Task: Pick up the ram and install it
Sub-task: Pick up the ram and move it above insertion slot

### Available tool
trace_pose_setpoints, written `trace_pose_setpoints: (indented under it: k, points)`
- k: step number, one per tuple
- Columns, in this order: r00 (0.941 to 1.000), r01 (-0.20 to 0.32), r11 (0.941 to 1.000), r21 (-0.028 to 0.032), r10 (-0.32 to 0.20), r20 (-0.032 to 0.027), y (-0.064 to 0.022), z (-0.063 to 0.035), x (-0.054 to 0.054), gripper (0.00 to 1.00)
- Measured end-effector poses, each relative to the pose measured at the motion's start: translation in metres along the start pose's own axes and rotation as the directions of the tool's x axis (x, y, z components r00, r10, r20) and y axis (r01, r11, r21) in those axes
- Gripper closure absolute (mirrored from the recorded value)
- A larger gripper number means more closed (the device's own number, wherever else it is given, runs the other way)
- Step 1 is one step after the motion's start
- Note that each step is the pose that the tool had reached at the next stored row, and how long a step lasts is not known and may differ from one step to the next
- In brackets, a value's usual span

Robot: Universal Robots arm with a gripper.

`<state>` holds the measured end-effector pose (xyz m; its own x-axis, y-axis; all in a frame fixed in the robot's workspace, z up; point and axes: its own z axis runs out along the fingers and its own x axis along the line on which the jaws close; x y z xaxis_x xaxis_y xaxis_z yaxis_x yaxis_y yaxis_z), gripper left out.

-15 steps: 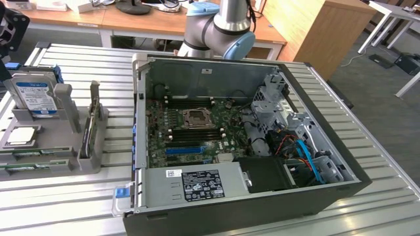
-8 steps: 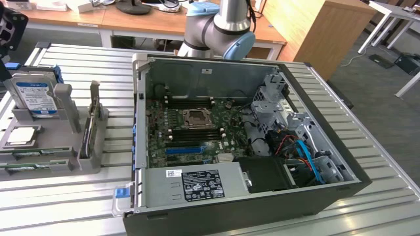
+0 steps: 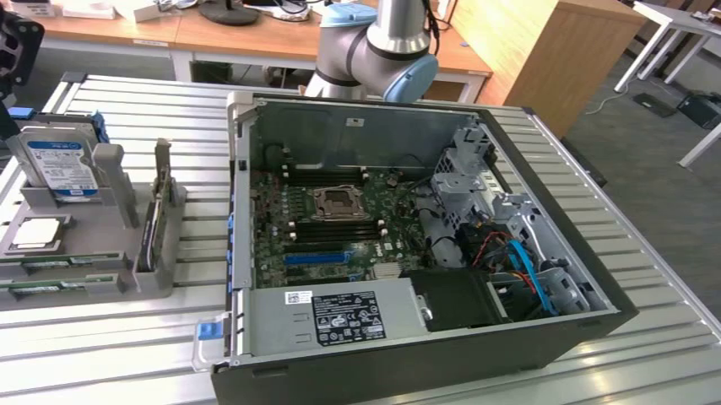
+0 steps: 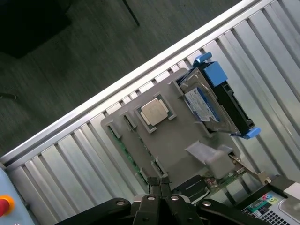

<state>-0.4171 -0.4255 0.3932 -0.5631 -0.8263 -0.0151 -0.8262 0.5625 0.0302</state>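
At the exterior view's left, lying edgewise in the front grooves of a gray holder (image 3: 96, 253): the ram (image 3: 46, 272), green, near a bare CPU (image 3: 34, 234) and an upright hard drive (image 3: 62, 169) with a blue-and-white label, print unreadable. Centre: open computer case (image 3: 242, 169), power supply (image 3: 338, 316) with a black label, text too small to read. Behind the case, robot arm (image 3: 377, 51). In the wrist view, gripper (image 4: 159, 183) near the ram, fingers together, clasping nothing.

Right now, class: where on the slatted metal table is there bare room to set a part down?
The slatted metal table is bare nearer the camera than the grey plastic parts holder, and beyond the open black computer case at the exterior view's right. Between holder and case the gap is narrow.
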Motion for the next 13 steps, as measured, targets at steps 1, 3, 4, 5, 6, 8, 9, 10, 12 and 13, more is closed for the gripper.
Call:
trace_pose_setpoints:
  k: [1,3,4,5,6,8,9,10,12,13]
  points:
    - [0.9999,0.014,0.9999,-0.0002,-0.014,-0.0006,0.0000,0.0000,0.0000,0.90]
    - [0.9992,0.040,0.9992,-0.0006,-0.040,-0.0013,0.0000,0.0000,0.0000,0.90]
    - [0.9985,0.054,0.9985,-0.0009,-0.054,-0.0018,0.0000,-0.0001,0.0000,0.90]
    - [0.9977,0.068,0.9977,-0.0011,-0.068,-0.0021,0.0000,0.0000,0.0000,0.90]
    - [0.9966,0.082,0.9966,-0.0013,-0.082,-0.0025,0.0000,0.0000,0.0000,0.90]
    - [0.9941,0.109,0.9941,-0.0018,-0.109,-0.0033,0.0000,0.0000,0.0000,0.90]
    - [0.9925,0.122,0.9925,-0.0020,-0.122,-0.0037,0.0000,0.0000,0.0000,0.90]
    - [0.9909,0.135,0.9909,-0.0023,-0.135,-0.0040,0.0000,0.0000,0.0000,0.90]
    - [0.9871,0.160,0.9871,-0.0028,-0.160,-0.0049,0.0000,-0.0001,0.0000,0.90]
    - [0.9848,0.174,0.9848,-0.0030,-0.174,-0.0052,0.0000,0.0000,0.0000,0.90]
